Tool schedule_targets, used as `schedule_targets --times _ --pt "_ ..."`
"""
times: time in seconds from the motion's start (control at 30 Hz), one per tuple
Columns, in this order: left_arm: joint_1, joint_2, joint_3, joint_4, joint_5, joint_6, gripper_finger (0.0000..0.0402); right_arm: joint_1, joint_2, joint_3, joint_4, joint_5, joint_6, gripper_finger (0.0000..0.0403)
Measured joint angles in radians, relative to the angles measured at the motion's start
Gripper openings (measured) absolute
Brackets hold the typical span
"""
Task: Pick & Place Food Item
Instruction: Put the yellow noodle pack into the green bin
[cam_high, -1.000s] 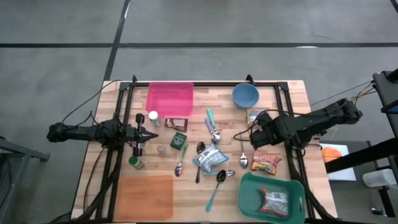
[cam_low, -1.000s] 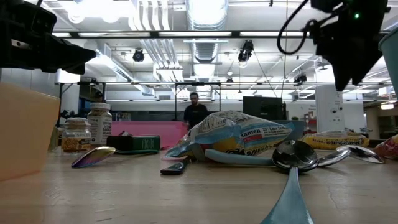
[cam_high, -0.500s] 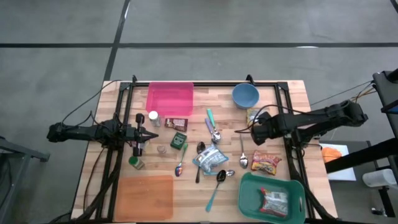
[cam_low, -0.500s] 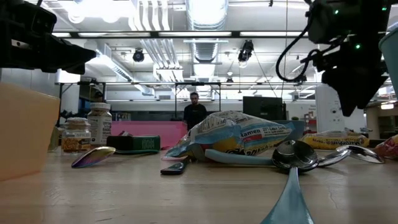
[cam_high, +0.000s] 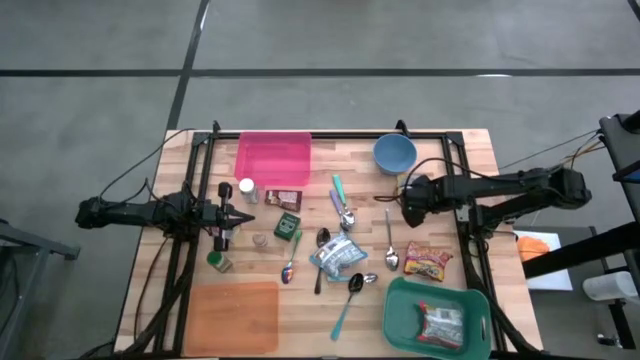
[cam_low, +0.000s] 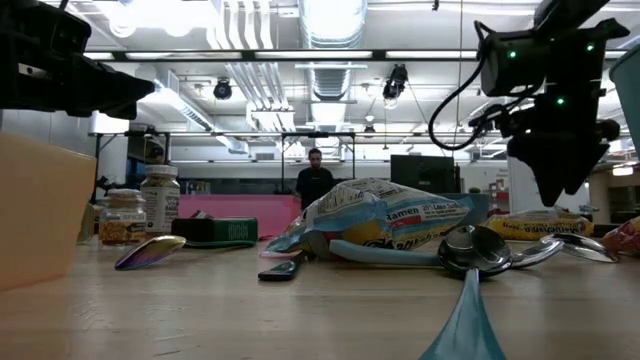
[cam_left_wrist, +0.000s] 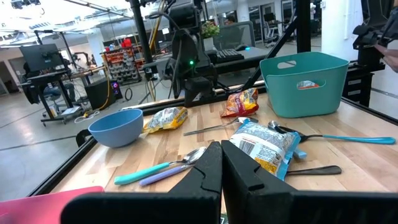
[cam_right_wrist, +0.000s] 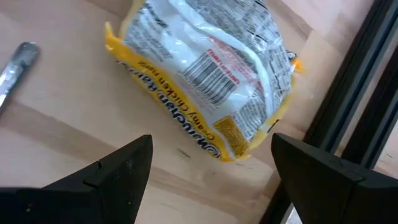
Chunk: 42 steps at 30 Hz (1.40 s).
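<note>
Your right pincer (cam_high: 412, 200) hung spread wide and empty, tilted steeply down over the yellow noodle packet (cam_right_wrist: 208, 74), which lay flat on the table (cam_high: 470, 150) just beside the blue bowl (cam_high: 395, 153) and close to the dark frame rail (cam_right_wrist: 348, 106). To take it well, you would likely have centred the fingers across the packet's short width and kept the outer finger off that rail. A spoon (cam_high: 390, 240) lay just beside the packet; the red packet (cam_high: 428, 262) and the green basket (cam_high: 480, 305), already holding one packet, sat nearer the table's front edge. Your left pincer (cam_left_wrist: 221, 177) waited pressed together, level, at the table's far side among jars.
</note>
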Motion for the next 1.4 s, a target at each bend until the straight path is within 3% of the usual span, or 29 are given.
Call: schedule_targets --times 0.27,0.8,1.1,1.4 --pt "0.000 0.000 0.000 0.000 0.000 0.000 0.0000 -0.097 0.001 -0.011 0.010 -0.083 -0.094 0.0325" --pt "0.000 0.000 0.000 0.000 0.000 0.000 0.0000 -0.236 0.006 -0.111 0.137 -0.112 -0.191 0.0325" --pt "0.000 0.000 0.000 0.000 0.000 0.000 0.0000 -0.276 0.005 -0.178 0.257 -0.138 -0.231 0.0325" --pt "0.000 0.000 0.000 0.000 0.000 0.000 0.0000 -0.278 0.005 -0.179 0.264 -0.139 -0.227 0.0325"
